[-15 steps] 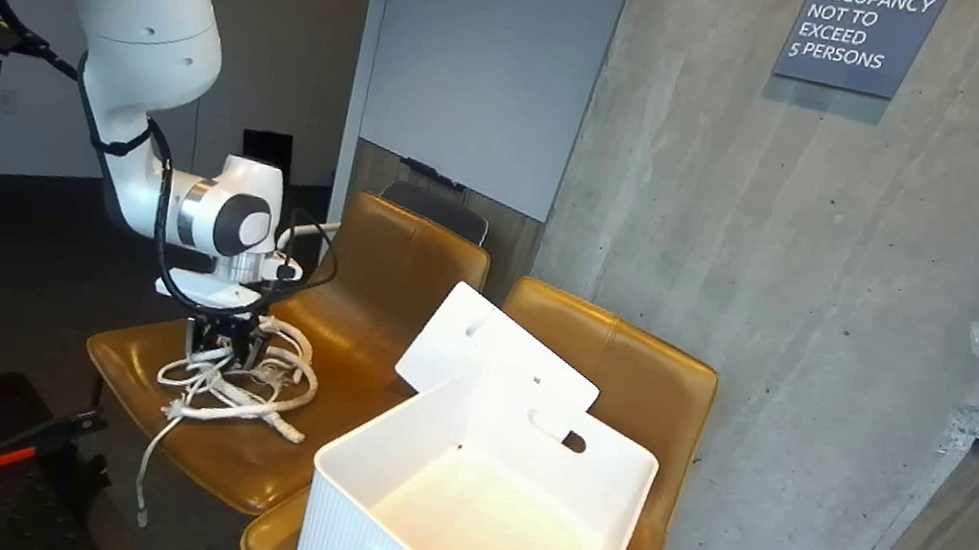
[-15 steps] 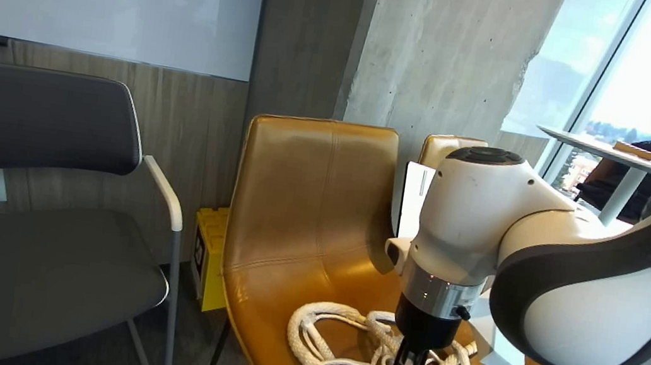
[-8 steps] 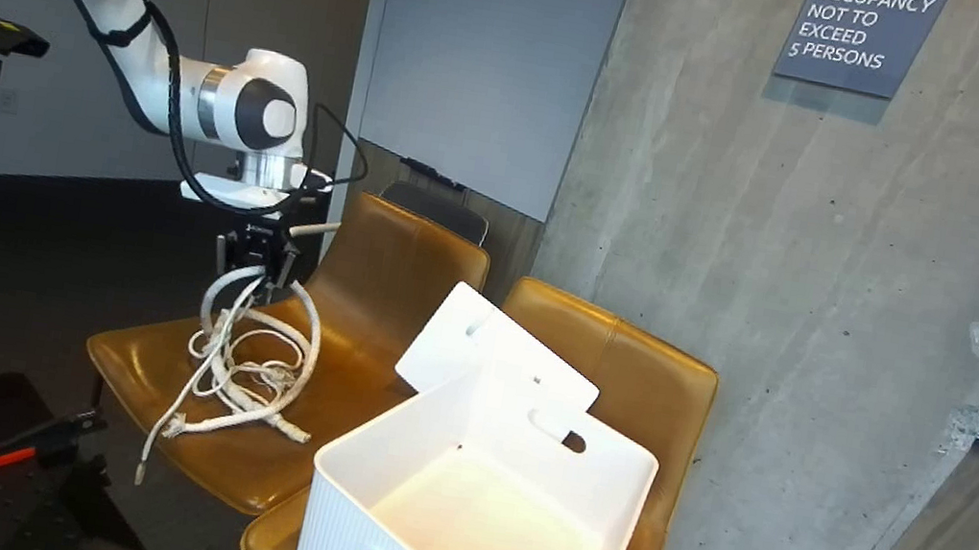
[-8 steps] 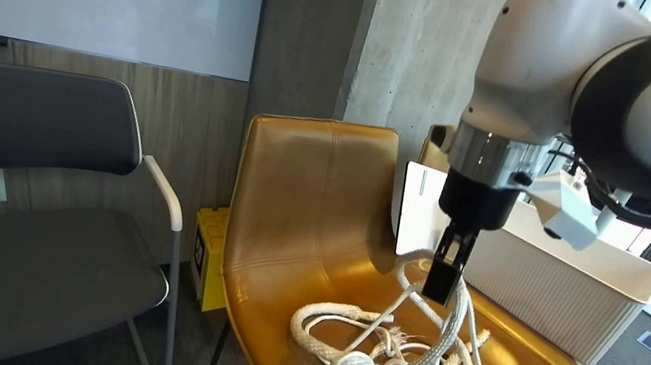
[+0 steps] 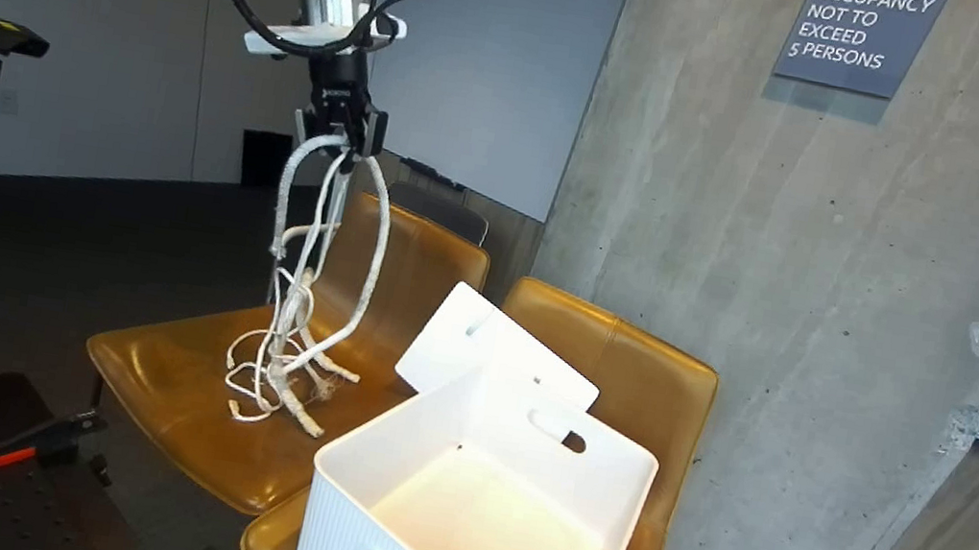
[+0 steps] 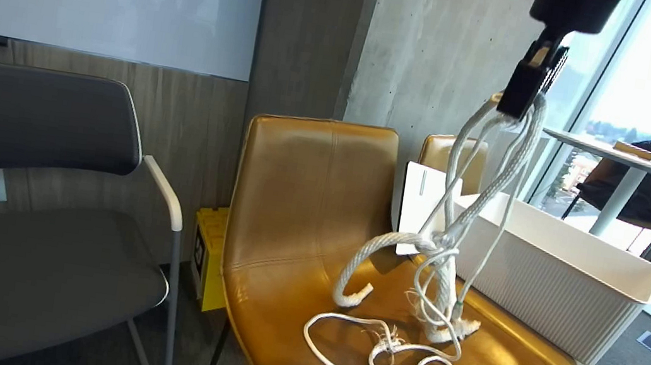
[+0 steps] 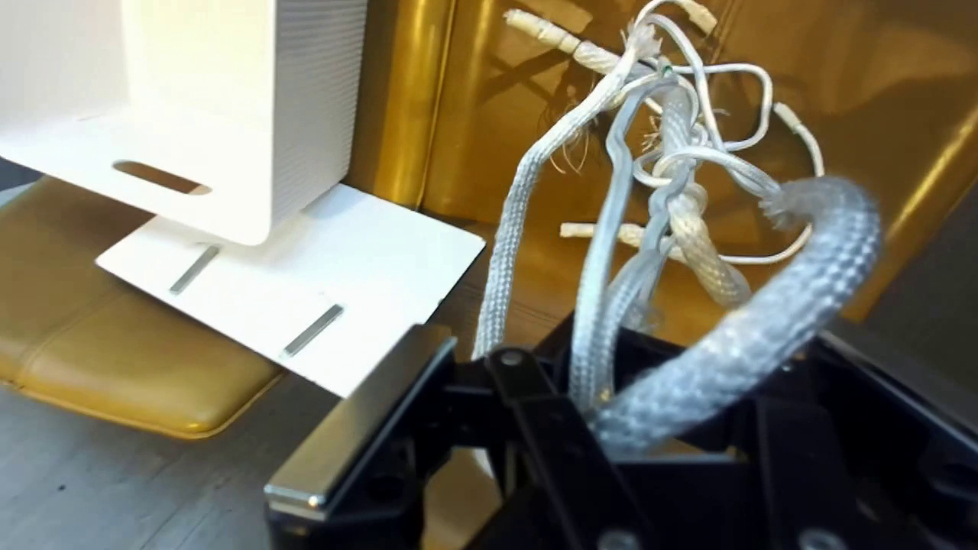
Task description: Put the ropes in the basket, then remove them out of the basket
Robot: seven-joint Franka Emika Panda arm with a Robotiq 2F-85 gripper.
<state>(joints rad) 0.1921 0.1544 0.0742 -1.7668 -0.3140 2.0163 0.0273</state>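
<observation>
My gripper (image 5: 350,145) is raised above the left-hand tan chair and shut on the ropes (image 5: 380,244). Off-white cords hang from it in long loops, with a tangle partway down. In an exterior view, thin lower cords of the ropes (image 6: 431,246) still rest on the chair seat. A thick cord (image 7: 737,347) arches close to the camera in the wrist view, and the pinched part is hidden among the jaws. The white basket (image 5: 350,526) stands on the neighbouring chair with nothing inside. Its flat flap (image 5: 489,343) leans at the back rim.
Tan chairs (image 6: 309,206) stand side by side, and a concrete wall (image 5: 806,361) rises behind the basket. A grey armchair (image 6: 45,270) and a yellow box (image 6: 213,256) are beside them. A dark bench with a clamp (image 5: 43,436) occupies the near corner.
The gripper has risen from the chair seat, lifting the ropes, and shifted somewhat toward the basket. Loops that lay in a heap now hang stretched downward.
</observation>
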